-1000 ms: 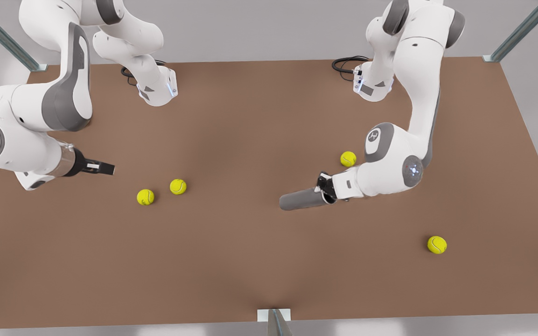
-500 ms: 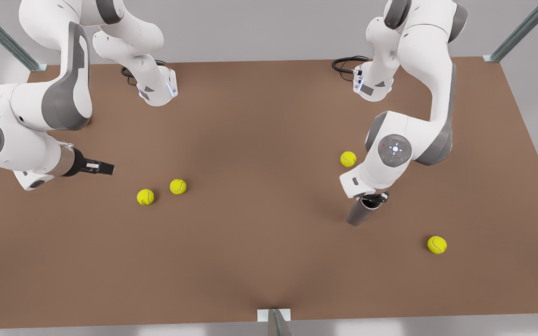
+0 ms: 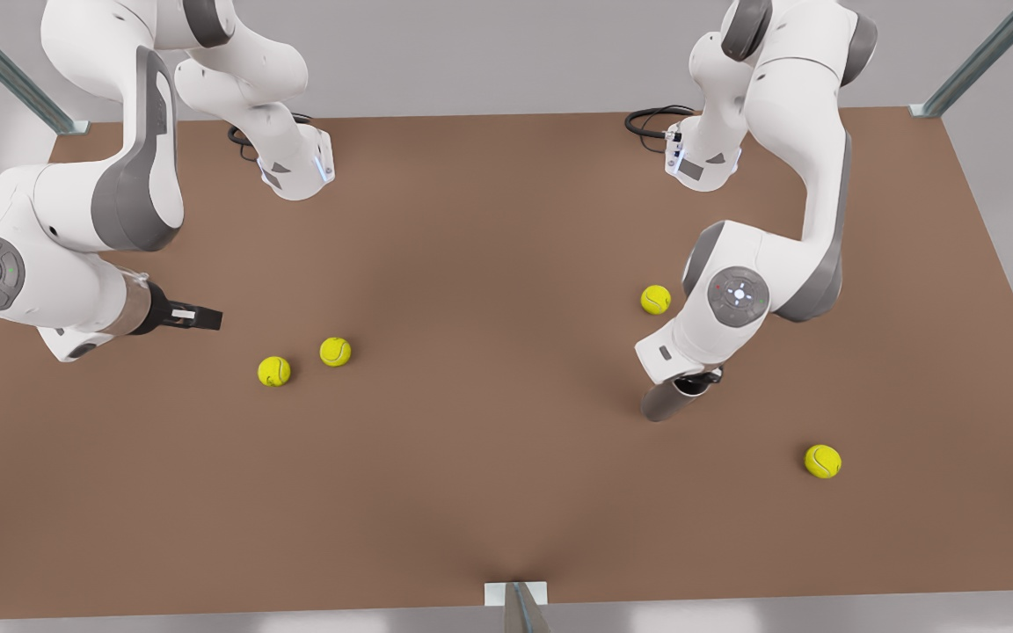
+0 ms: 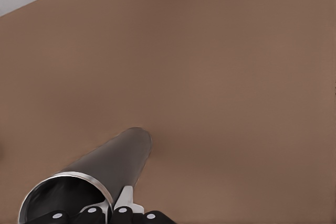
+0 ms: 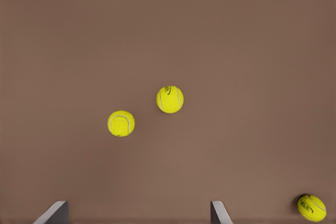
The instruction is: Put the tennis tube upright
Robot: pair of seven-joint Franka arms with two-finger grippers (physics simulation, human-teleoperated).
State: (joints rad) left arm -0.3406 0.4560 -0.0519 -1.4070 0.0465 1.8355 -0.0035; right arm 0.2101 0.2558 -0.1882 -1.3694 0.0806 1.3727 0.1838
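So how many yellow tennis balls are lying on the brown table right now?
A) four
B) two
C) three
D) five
A: the front view shows four balls on the table: a pair near the right end effector, one behind the left end effector holding the tennis tube, and one nearer the camera.

Your brown table carried four yellow tennis balls: two close together toward the front view's left, one toward the right, and one nearer the right front corner.
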